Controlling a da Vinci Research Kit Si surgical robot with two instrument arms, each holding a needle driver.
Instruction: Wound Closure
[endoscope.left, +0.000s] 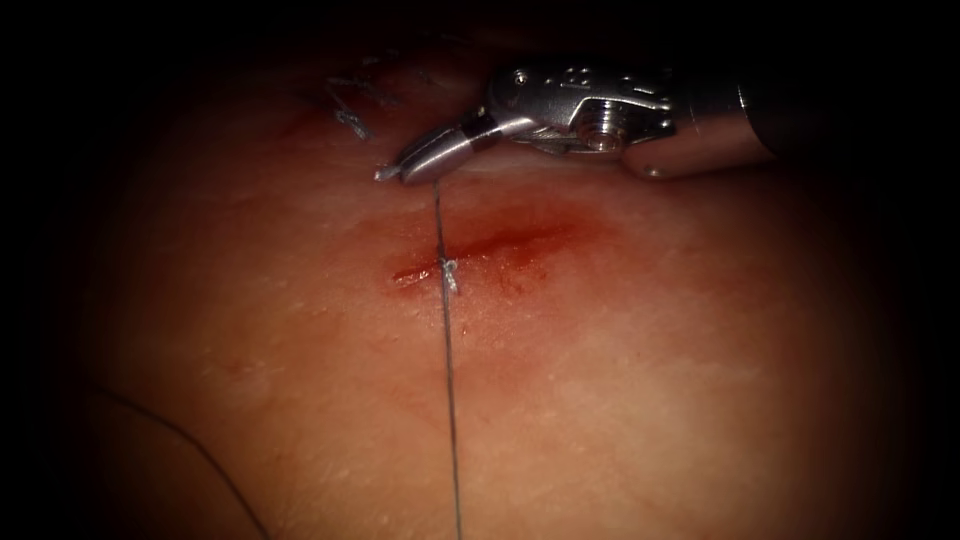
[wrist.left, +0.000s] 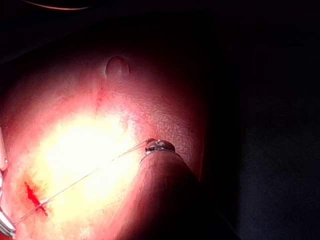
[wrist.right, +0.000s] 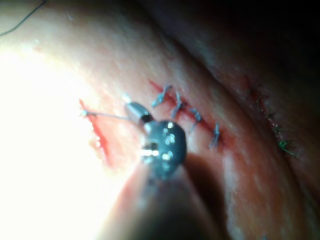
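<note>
**Right pincer grips thread above the cut**

The right pincer (endoscope.left: 400, 172) is clamped on the thread (endoscope.left: 447, 360) at 12 o'clock from the cut (endoscope.left: 470, 255). The taut thread crosses the cut at a small knot (endoscope.left: 449, 270) and runs on toward 6 o'clock over the tissue (endoscope.left: 650, 380). Red fluid (endoscope.left: 520, 245) lines the cut. Finished stitches (wrist.right: 192, 112) lie just beyond the pincer.

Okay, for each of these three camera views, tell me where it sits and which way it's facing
Endoscope: above and in front of the tissue, facing the cut; the right tool enters from the right, jaws shut on the thread.
Left wrist: near the left arm's wrist, looking at tissue and taut thread; a tool tip shows.
Right wrist: along its own shaft at its jaws.
All three share cut and thread.
</note>
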